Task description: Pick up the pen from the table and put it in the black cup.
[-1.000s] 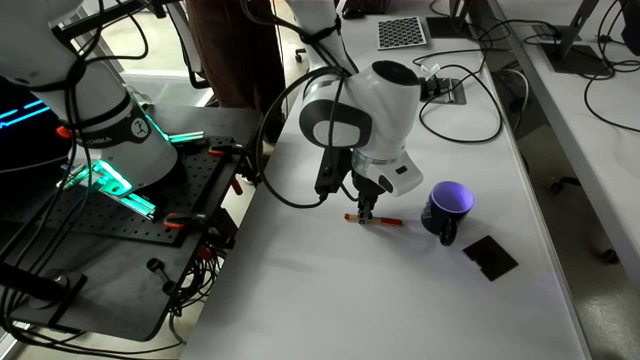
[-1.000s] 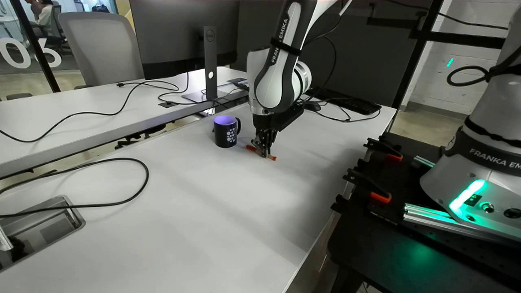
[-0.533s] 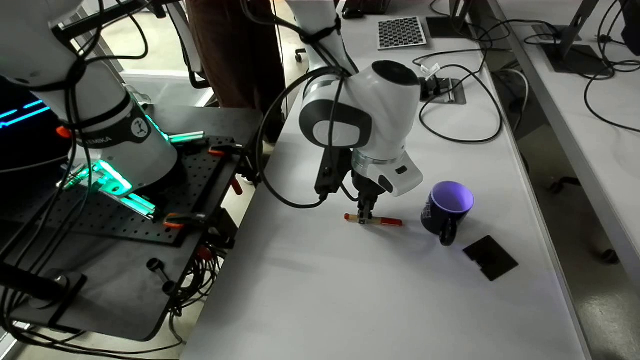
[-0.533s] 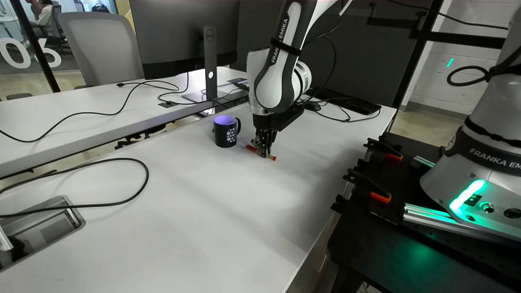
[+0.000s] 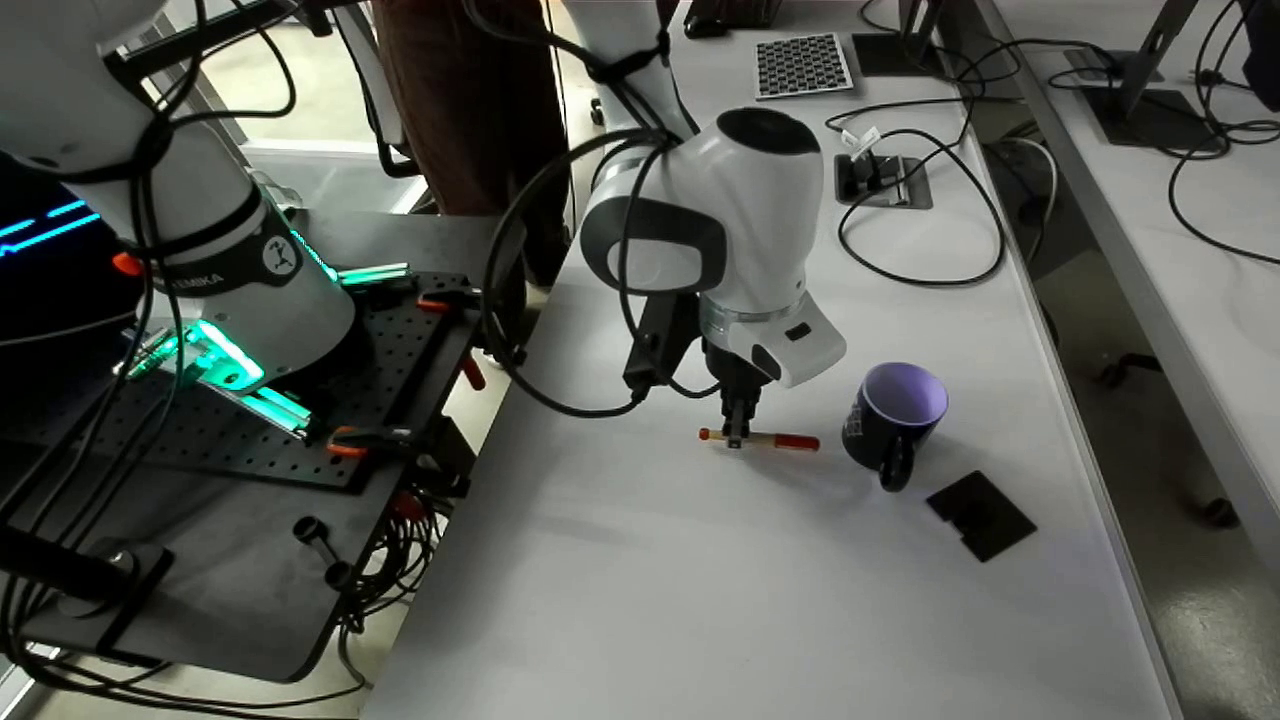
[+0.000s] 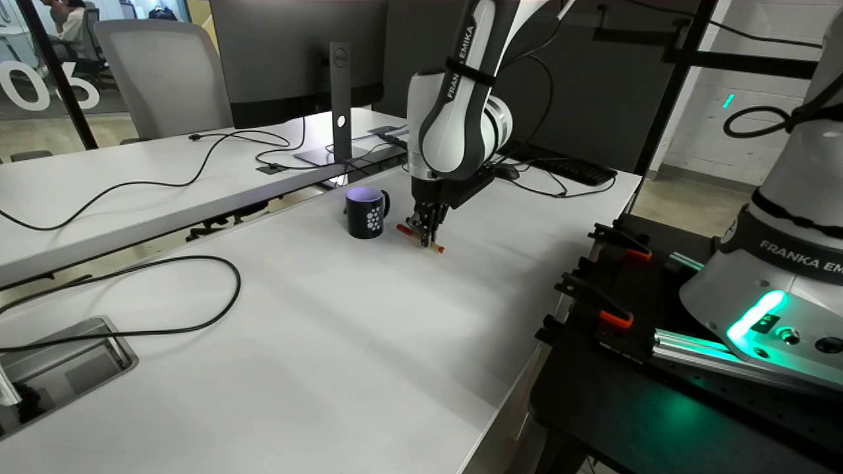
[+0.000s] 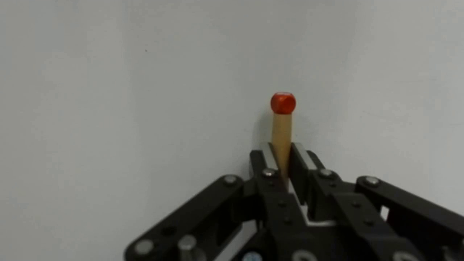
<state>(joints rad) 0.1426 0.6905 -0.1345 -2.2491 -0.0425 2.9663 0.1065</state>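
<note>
A robot's gripper is clamped on a red-and-tan pen at a white table, its two fingers pressed to the barrel from either side. The pen lies crosswise through the grip, held off-center: in an exterior view, the short red tip juts out on the left, while the longer red end reaches right. The black cup, purple inside, stands upright just right of the pen and apart from it, with a flat black piece nearer and farther to the right. Whether the pen is clear of the table cannot be told from these angles. Compared with half a second earlier, the pen and gripper have shifted slightly to the right, closer to the black cup, and the white arm above them has swung a little left; the black cup and flat black piece are where they were.
</note>
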